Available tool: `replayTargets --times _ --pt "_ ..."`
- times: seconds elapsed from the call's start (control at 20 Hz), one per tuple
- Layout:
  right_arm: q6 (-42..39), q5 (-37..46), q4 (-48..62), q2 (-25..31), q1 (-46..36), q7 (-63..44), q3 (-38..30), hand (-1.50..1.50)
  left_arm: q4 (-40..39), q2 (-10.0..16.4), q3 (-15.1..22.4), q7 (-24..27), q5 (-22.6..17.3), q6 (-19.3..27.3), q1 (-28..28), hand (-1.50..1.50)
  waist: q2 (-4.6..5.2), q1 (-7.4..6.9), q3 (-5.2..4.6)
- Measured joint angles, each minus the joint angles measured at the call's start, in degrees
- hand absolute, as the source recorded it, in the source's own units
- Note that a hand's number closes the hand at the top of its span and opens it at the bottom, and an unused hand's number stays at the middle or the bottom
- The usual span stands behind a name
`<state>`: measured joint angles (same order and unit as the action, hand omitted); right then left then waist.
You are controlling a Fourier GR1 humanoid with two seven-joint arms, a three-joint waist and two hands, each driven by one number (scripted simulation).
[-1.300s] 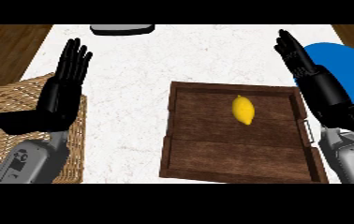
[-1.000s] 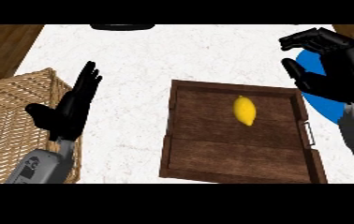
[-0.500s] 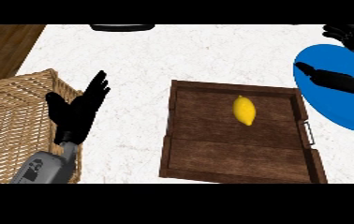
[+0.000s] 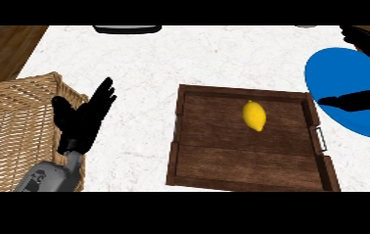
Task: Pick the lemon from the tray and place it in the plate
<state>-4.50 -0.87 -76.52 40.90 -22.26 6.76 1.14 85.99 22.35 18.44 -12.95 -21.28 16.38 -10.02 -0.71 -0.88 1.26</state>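
Far left there's a wicker basket (image 4: pixel 29 110) sitting on the white speckled counter (image 4: pixel 180 61), w/ a strip of dark wood surface (image 4: pixel 18 47) showing in the top-left corner. The left hand (image 4: pixel 83 118) is up over the basket's right edge: open, fingers straight and pointing up and a bit to the right, thumb out to the left, holding nothing. Its grey forearm (image 4: pixel 45 178) comes in from the bottom-left corner.

At the top edge, left of centre, there's some dark object (image 4: pixel 127 28) that's cut off, can't tell what it is.

Centre-right is the dark wooden tray (image 4: pixel 239 169), w/ a small metal handle (image 4: pixel 320 140) on its right side. The lemon (image 4: pixel 254 115) lies in the tray's upper half, a bit right of middle, long axis running roughly up-down in the view. Nothing's touching it, and both hands are well apart from it.

Right side: the blue plate (image 4: pixel 332 76), partly cut off by the edge, sits right by the tray's top-right corner; can't tell if it touches the rim. The right hand (image 4: pixel 348 102) only shows as black bits at the right edge, one over the plate and one near the top-right corner. Can't tell if it's open or closed, but it's def not on the lemon.
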Motion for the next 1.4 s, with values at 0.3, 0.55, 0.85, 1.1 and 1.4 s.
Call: replayTargets --times 0.3,0.55,0.85,1.1,1.4 --pt "-7.28 4.21 -3.68 4.21 -2.41 -8.74 6.74 -1.50 1.77 -0.37 -0.09 -1.14 0.45 0.12 1.21 0.00 -0.16 -0.08 -0.06" --pt "-9.09 7.58 -7.60 2.73 -4.48 -18.19 11.98 -1.50 1.70 -0.88 -0.53 -0.95 1.19 0.00 1.52 0.00 -0.17 0.21 0.01" --pt "-8.38 12.45 -9.49 -1.25 -6.06 -25.74 16.80 -1.50 2.25 -1.31 -1.02 -1.31 1.76 -0.56 1.93 0.00 -0.06 0.23 0.10" --pt "-8.38 15.29 -10.24 -4.51 -5.51 -30.76 20.05 -1.50 2.63 -1.69 -1.62 -1.62 2.10 -0.89 2.43 0.00 -0.04 0.49 0.12" --pt "-8.85 16.45 -9.70 -7.59 -4.04 -31.94 21.91 -1.50 2.28 -1.75 -2.62 -1.19 2.59 -1.98 2.79 0.00 0.02 0.64 0.30"
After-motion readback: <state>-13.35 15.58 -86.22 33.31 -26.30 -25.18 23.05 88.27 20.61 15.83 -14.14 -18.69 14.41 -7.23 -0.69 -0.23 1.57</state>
